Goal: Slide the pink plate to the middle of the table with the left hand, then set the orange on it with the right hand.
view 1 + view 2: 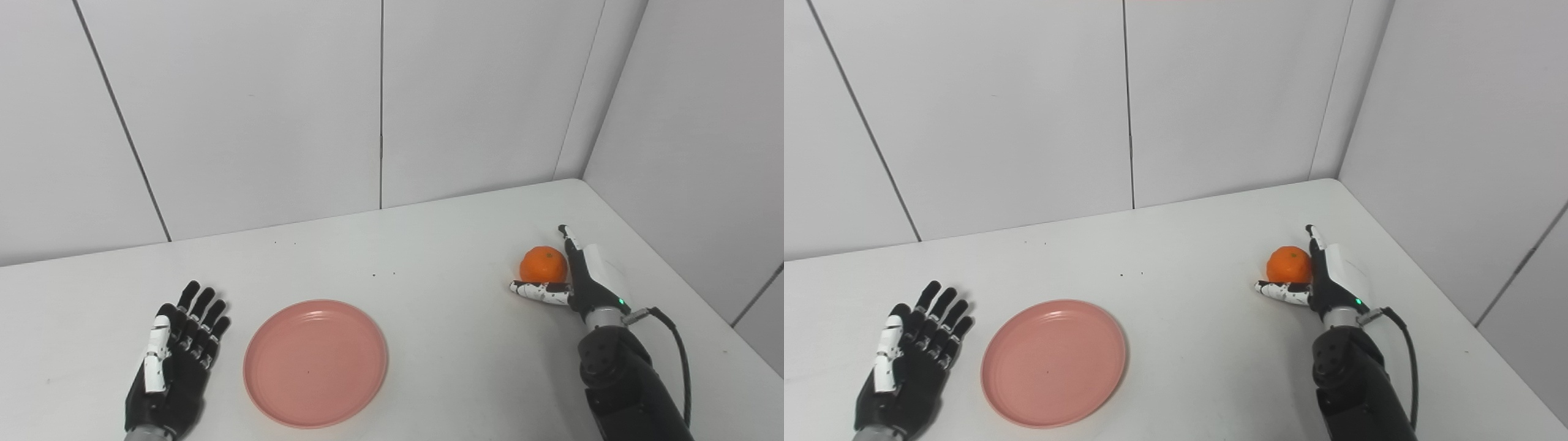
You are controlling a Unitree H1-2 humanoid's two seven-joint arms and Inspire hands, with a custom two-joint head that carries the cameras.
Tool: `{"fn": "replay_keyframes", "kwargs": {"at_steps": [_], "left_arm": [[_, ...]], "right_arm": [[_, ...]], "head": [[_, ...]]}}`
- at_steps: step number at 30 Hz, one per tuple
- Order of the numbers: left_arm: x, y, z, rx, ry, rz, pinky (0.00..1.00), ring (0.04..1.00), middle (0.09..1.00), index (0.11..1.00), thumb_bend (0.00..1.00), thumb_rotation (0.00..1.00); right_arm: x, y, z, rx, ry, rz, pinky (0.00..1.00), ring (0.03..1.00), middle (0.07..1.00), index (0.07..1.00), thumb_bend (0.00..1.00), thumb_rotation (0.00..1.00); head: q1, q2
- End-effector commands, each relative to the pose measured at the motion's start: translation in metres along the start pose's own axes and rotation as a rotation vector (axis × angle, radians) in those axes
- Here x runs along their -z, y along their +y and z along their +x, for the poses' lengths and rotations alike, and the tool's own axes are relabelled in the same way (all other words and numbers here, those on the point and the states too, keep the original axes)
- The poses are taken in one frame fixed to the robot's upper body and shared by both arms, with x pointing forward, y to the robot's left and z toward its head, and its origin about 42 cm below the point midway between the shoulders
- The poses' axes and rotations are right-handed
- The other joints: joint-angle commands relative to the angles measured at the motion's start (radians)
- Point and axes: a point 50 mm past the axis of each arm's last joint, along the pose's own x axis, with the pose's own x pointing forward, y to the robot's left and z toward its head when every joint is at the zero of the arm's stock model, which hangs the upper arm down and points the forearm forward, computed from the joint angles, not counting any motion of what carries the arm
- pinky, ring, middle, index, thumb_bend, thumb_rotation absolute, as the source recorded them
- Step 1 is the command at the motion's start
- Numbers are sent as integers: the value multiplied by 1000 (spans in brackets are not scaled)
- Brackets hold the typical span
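Observation:
The pink plate (315, 361) lies flat on the white table (429, 257), a little left of the table's middle and near the front edge. My left hand (174, 361) rests open and flat on the table just left of the plate, apart from it. The orange (543, 264) sits on the table at the right. My right hand (579, 278) is open and cupped against the orange's right side, its thumb lying in front of the fruit; the fingers are not closed around it.
White wall panels stand behind the table and along its right side, forming a corner (579, 177) at the back right. A black cable (677, 343) loops from my right wrist.

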Motion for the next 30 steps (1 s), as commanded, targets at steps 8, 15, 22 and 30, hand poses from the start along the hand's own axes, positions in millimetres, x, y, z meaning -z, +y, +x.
{"fn": "replay_keyframes", "kwargs": {"at_steps": [8,15,22,30], "left_arm": [[22,12,-12,-44,114,-31,1000,991,993,988,298,1000],[22,12,-13,-53,117,-27,1000,983,986,978,300,1000],[22,12,-13,-45,112,-30,1000,986,987,981,297,1000],[22,12,-14,-50,115,-32,1000,989,992,985,299,1000]], "right_arm": [[-13,-18,17,66,-26,12,727,858,901,903,943,385],[-14,-15,20,58,-13,29,342,454,547,852,918,354],[-14,-11,29,47,-26,50,428,560,646,746,879,151],[-15,-10,35,-6,-31,-8,460,521,579,585,777,134]], "head": [[3,5],[4,5],[7,11],[7,13]]}}
